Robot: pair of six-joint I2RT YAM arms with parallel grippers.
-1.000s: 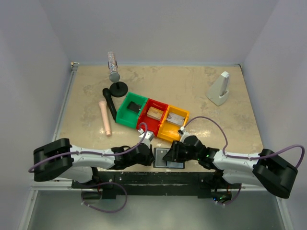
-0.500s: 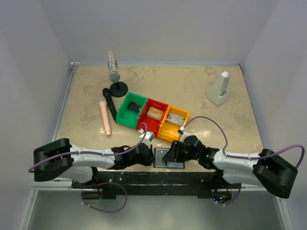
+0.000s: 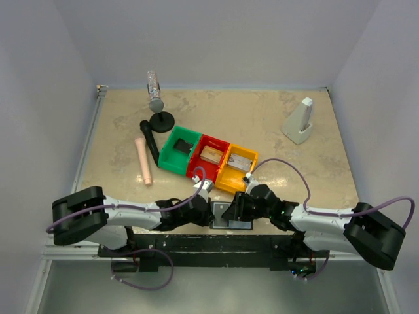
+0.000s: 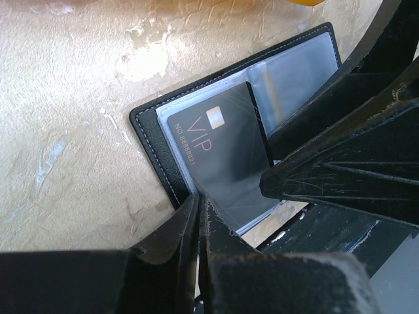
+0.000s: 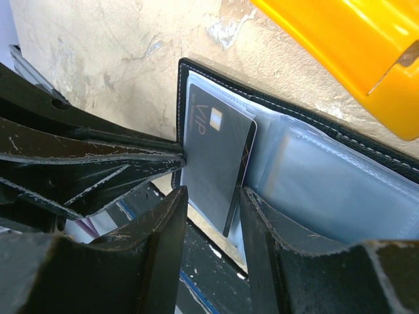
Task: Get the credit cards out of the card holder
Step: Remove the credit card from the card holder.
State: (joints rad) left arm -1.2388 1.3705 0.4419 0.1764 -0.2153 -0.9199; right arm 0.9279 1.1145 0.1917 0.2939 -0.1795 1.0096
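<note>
The black card holder (image 3: 239, 216) lies open at the table's near edge, between my two grippers. In the left wrist view its left panel (image 4: 152, 137) bears a dark VIP card (image 4: 222, 157). My left gripper (image 4: 198, 200) is shut, its tips resting on the holder's left edge; it also shows in the top view (image 3: 208, 212). My right gripper (image 5: 213, 196) is open, its fingers on either side of the card's near end (image 5: 213, 157), which juts past the holder's sleeve (image 5: 327, 190). The left fingers (image 5: 131, 154) reach in from the left.
Green (image 3: 180, 150), red (image 3: 208, 160) and yellow (image 3: 237, 167) bins stand just behind the holder; the yellow one (image 5: 347, 46) is close above my right gripper. A pink cylinder (image 3: 143, 160), a bottle on a stand (image 3: 156, 91) and a white object (image 3: 300, 121) lie farther back.
My left gripper has moved only slightly right, still at the holder's left edge. The right arm has barely moved.
</note>
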